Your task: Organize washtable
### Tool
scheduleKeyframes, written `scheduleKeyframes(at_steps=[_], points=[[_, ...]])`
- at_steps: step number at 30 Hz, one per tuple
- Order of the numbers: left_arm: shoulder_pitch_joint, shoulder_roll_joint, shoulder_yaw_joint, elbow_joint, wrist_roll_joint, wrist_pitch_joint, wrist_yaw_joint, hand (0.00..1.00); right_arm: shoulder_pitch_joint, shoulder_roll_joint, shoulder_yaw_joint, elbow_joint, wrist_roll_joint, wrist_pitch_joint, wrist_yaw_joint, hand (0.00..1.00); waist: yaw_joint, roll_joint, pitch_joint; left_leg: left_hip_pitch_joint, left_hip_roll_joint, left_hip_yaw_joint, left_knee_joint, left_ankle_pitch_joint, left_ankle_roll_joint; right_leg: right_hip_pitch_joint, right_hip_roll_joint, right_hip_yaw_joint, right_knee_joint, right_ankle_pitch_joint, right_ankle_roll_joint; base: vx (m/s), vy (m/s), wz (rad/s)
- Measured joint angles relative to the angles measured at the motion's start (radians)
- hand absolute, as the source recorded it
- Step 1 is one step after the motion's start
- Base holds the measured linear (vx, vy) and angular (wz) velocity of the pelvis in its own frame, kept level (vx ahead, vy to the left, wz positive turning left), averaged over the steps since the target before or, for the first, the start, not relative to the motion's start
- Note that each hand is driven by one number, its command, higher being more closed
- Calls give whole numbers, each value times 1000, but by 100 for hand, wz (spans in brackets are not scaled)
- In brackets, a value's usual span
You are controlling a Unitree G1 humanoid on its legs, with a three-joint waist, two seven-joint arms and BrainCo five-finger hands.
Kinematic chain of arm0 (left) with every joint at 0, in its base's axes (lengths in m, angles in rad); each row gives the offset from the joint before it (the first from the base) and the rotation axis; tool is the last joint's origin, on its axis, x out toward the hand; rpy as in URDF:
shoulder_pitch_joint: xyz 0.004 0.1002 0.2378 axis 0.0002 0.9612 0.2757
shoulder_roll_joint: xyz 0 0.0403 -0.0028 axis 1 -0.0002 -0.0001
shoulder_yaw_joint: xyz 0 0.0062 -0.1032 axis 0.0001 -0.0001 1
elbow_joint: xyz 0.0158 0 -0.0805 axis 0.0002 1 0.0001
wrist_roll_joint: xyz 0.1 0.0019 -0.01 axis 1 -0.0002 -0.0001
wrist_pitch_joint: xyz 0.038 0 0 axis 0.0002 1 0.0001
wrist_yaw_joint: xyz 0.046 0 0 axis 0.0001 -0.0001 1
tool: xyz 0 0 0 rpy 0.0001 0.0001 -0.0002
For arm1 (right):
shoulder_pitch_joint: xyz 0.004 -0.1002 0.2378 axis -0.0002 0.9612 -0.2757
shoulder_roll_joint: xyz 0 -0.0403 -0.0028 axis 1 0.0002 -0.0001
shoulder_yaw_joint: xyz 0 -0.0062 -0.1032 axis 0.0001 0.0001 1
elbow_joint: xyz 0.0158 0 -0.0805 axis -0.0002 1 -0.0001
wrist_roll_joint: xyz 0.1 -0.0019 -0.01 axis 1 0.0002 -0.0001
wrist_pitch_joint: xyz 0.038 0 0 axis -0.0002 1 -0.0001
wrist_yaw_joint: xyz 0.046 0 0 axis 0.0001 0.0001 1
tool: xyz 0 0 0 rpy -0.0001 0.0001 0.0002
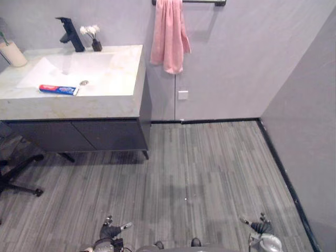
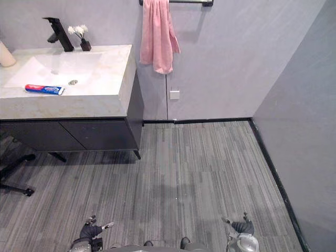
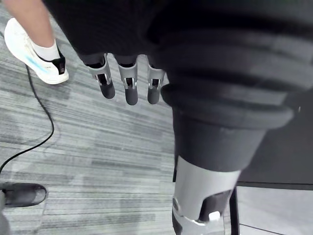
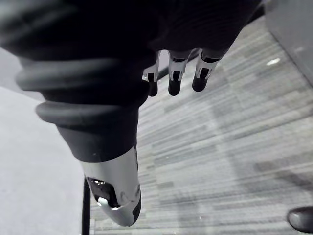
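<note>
The washtable [image 1: 113,102] stands at the far left, a pale stone counter with a white basin over dark cabinets. A red, white and blue toothpaste tube [image 1: 59,90] lies flat on the basin's front edge. At the back stand a black faucet [image 1: 71,34] and a small dark vase of white flowers [image 1: 93,37]. A white cup [image 1: 11,52] sits at the far left corner. My left hand [image 1: 109,231] and right hand [image 1: 260,227] hang low over the floor, far from the counter. Both have relaxed fingers [image 3: 127,83] [image 4: 173,73] and hold nothing.
A pink towel [image 1: 169,37] hangs from a rail on the wall right of the counter, above a white wall socket [image 1: 182,95]. A black chair base [image 1: 16,173] stands left of the cabinet. A person's white shoe [image 3: 34,54] shows near my left hand. A wall closes the right side.
</note>
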Motion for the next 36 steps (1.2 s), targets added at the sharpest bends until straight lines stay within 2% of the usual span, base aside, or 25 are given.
scheduleKeyframes(at_steps=[4,9,15,17,21,23,25,27,28,29,32,34,35,36], points=[[14,6,-4,-111,-2,-13,-24,0,3,-32,35,-38,0,-11,46,0,-2,12,10,17,0,16,0,-6,-10,23,-2,-3,-19,7,11,64,12,-7],[14,11,-48,-162,-4,-26,-67,0,6,-40,91,-40,4,-15,94,0,-12,19,14,25,0,22,1,-7,-10,33,-4,-6,-23,7,11,42,-5,-2],[15,6,-91,-203,-24,-26,-85,0,2,-40,121,-77,4,-16,106,0,-26,25,18,12,0,31,31,-24,-32,32,-7,0,-26,6,13,1,-12,-4],[21,3,-106,-238,-24,-25,-85,0,-4,-40,121,-77,4,-16,106,0,-25,31,22,-12,2,45,66,-43,-16,18,-6,9,-25,4,15,-37,-4,-17],[24,-6,-107,-280,-24,-25,-82,0,-45,-40,135,-77,4,-9,99,0,-19,65,37,-81,25,93,137,-118,29,-49,14,58,-10,1,16,-56,24,-42],[28,-7,-107,-285,-24,-23,-81,0,-52,-40,139,-79,4,-6,87,0,-10,67,39,-94,30,114,166,-148,38,-82,18,81,42,-31,20,-19,30,-42],[41,-7,-106,-320,-26,-22,-79,0,-33,-39,138,-104,4,4,74,0,-5,56,44,-103,16,138,227,-210,51,-180,-2,92,264,-154,42,1,45,-26],[42,-6,-107,-321,-28,-21,-72,0,-29,-40,138,-117,4,6,64,0,-14,43,51,-98,-6,144,257,-245,64,-241,-32,80,424,-208,53,76,80,-16],[41,-4,-108,-324,-28,-20,-62,0,-34,-37,139,-120,4,9,59,0,-18,44,58,-86,-11,143,262,-270,85,-314,-47,54,574,-211,62,149,95,-15],[41,-1,-108,-326,-28,-20,-59,0,-33,-33,140,-121,4,10,59,0,-24,42,62,-76,-14,142,262,-278,86,-341,-57,33,631,-225,62,241,85,-13],[32,6,-117,-328,-29,-19,-41,0,-33,-29,140,-150,4,15,55,0,-30,40,72,-8,-3,142,259,-315,68,-436,-81,-41,667,-261,46,341,11,1],[5,3,-120,-327,-32,-19,-38,0,-42,-37,143,-165,4,13,55,0,-42,52,89,48,27,137,237,-324,57,-506,-70,-86,615,-245,41,440,-65,20],[-11,4,-120,-328,-35,-20,-35,0,-47,-43,147,-168,4,14,53,0,-42,59,93,85,44,129,213,-320,30,-533,-47,-110,506,-170,18,559,-97,28],[-10,10,-120,-328,-35,-20,-34,0,-38,-45,154,-177,5,13,49,0,-49,50,90,110,52,108,210,-325,-3,-535,-32,-114,411,27,-30,590,-111,35]])
